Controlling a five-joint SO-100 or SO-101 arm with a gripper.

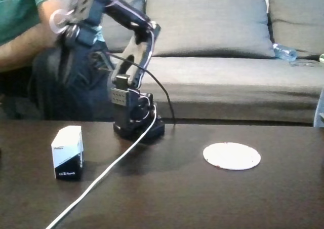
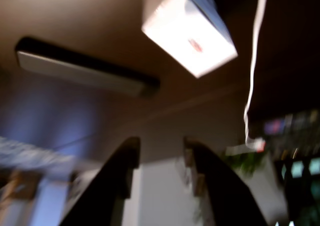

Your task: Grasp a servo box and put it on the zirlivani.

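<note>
hand (image 2: 161, 153) raised with fingers parted and empty, servo box (image 1: 68, 152) upright, white top, black printed base

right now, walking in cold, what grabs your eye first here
The black arm stands at the back of the dark table in the fixed view, folded up and leftwards beside a seated person. On the table the white-and-black servo box stands upright at the left and the round white zirlivani lies flat at the right, well apart. In the wrist view the box shows beyond the gripper, whose dark jaws stand apart.
</note>
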